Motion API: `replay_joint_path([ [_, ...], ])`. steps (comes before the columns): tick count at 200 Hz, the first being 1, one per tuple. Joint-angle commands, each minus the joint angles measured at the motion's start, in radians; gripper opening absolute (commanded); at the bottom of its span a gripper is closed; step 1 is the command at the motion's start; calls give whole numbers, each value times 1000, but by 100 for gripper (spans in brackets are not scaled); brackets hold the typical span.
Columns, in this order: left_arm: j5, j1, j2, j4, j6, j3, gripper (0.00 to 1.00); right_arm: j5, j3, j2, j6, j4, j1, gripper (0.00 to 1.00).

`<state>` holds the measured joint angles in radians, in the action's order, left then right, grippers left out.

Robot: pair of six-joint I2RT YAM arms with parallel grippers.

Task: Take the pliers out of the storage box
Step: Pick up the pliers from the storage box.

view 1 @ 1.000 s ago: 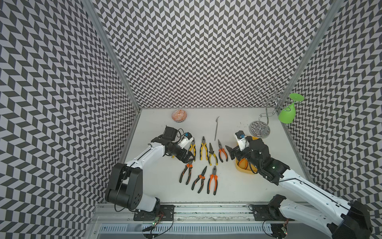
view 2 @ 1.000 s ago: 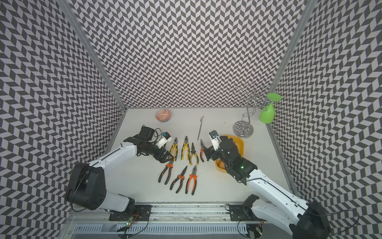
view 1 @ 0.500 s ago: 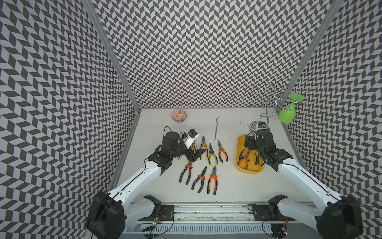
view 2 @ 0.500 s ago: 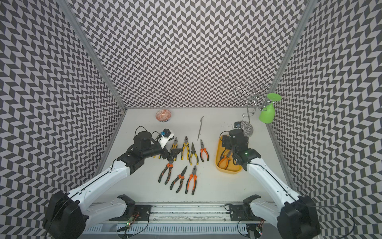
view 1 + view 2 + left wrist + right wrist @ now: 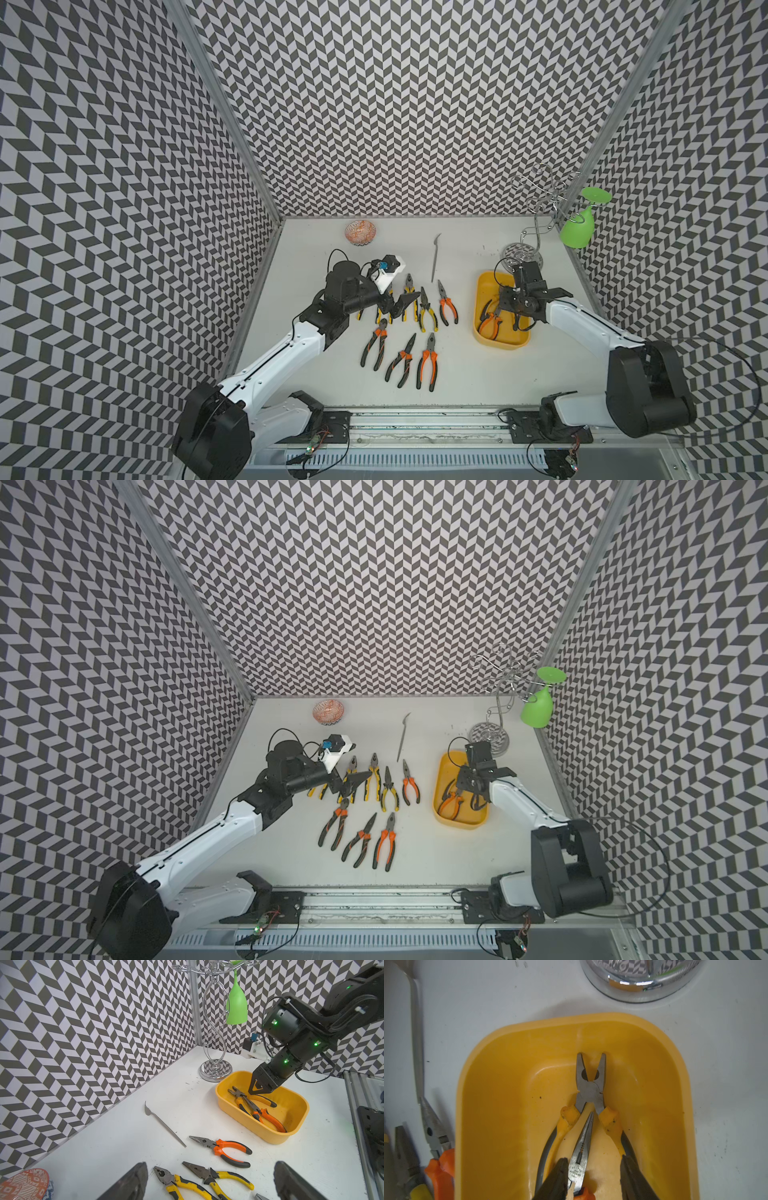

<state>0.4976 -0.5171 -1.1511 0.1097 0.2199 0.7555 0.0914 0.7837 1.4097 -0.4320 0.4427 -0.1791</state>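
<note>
The yellow storage box (image 5: 503,340) (image 5: 461,821) stands right of centre. Two pliers lie in it: a yellow-handled pair (image 5: 590,1086) (image 5: 236,1093) and, over it, an orange long-nosed pair (image 5: 581,1147) (image 5: 268,1115). My right gripper (image 5: 594,1159) (image 5: 508,321) reaches down into the box. It is open but narrowed: one finger touches the long-nosed pair's head, the other rests at a yellow handle. Several pliers (image 5: 426,307) lie in two rows on the table. My left gripper (image 5: 211,1164) (image 5: 395,309) hovers wide open over the back row, holding nothing.
A small orange patterned bowl (image 5: 360,232) sits at the back left, and a thin grey utensil (image 5: 434,257) lies behind the pliers. A chrome stand (image 5: 523,253) with a hanging green glass (image 5: 577,228) stands just behind the box. Patterned walls close three sides.
My right gripper has moved from the box's left side to over the box and down into it, and its jaws have narrowed. The left arm has shifted, its gripper still open over the back row.
</note>
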Motion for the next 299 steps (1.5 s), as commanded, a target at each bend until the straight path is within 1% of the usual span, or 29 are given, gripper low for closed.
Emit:
replay_joint_path([
  [1, 41, -3, -34, -26, 31, 39, 98, -72, 41, 47, -31, -19, 7, 42],
  [30, 52, -3, -58, -32, 38, 51, 98, -95, 51, 103, -36, -30, 7, 42],
  [60, 35, -3, -68, -44, 54, 48, 98, -122, 59, 153, -35, -35, 7, 41],
  [81, 30, -2, -80, -57, 60, 50, 98, -120, 73, 193, -40, -18, 7, 36],
  [116, -2, -2, -90, -57, 53, 51, 98, -116, 77, 224, -39, -13, 6, 32],
  [138, -16, -1, -91, -58, 54, 50, 98, -108, 84, 233, -43, -2, 6, 23],
  [153, -19, -2, -92, -60, 53, 50, 98, -94, 79, 219, -47, -3, 5, 12],
  [177, -25, -2, -96, -49, 36, 47, 98, -65, 75, 185, -57, -2, 6, 4],
  [213, -4, -2, -117, 7, -27, 45, 98, -54, 52, 102, -67, -41, 5, 2],
  [245, 74, -6, -178, 75, -152, 69, 98, -42, 33, 13, -61, -78, 5, 0],
  [264, 103, -31, -217, 120, -202, 82, 98, -32, 50, -20, -54, -63, 7, 0],
  [299, 116, -105, -288, 184, -213, 114, 98, -39, 77, -89, -37, -59, 6, 0],
])
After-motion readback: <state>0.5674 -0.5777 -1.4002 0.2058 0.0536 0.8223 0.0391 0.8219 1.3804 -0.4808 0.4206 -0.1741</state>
